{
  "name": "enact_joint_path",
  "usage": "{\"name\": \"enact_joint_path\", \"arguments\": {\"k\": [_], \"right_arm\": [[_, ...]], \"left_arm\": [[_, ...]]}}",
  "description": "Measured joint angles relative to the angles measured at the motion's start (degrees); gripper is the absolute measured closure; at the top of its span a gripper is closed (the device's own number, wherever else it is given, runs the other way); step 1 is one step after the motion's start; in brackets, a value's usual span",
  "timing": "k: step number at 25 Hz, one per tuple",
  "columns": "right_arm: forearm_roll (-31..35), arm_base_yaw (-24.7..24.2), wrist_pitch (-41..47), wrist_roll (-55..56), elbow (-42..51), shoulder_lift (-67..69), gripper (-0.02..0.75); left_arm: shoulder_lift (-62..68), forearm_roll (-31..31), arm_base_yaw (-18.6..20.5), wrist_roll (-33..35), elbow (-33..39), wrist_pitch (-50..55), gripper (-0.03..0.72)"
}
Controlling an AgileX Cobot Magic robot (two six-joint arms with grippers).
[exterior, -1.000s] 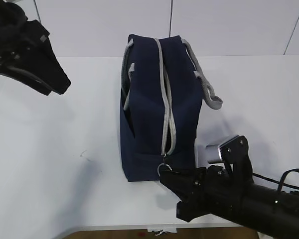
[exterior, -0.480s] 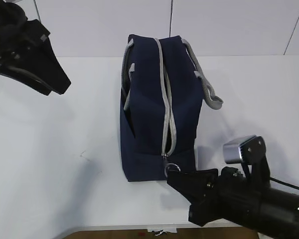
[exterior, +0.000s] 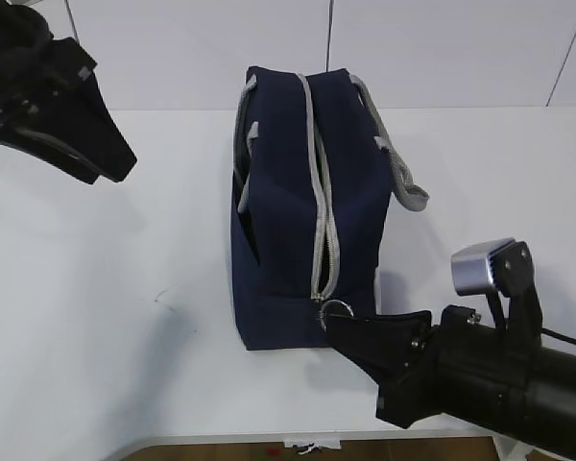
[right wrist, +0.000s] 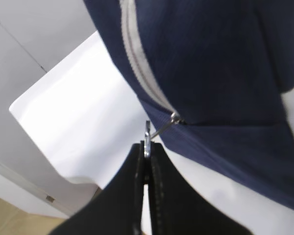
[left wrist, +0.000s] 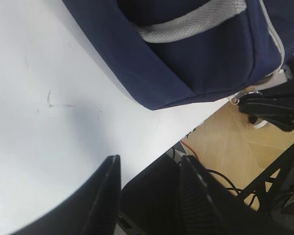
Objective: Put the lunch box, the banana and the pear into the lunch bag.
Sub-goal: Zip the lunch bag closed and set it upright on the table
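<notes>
The lunch bag (exterior: 307, 206) stands on the white table (exterior: 96, 317) with its grey zipper (exterior: 321, 192) open along the top, and no lunch box, banana or pear shows in any view, so the packing seems to be done and zipping the bag shut looks like the step in hand. At the bag's near end the right gripper (right wrist: 146, 157) has its fingers pressed together on the metal ring pull (right wrist: 147, 139), which hangs from the zipper's end just off the bag's lower corner. The left gripper (left wrist: 149, 188) hangs well away from the bag on its far-left side, fingers spread and holding nothing.
</notes>
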Motion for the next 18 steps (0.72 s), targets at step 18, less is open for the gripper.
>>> {"name": "enact_joint_path", "arguments": {"k": [18], "right_arm": [[-8.5,0.0,31.2,6.5,-8.4,-16.2,0.748]], "left_arm": [[0.0,0.0,0.0,-0.3,0.0,0.0,0.382]]}}
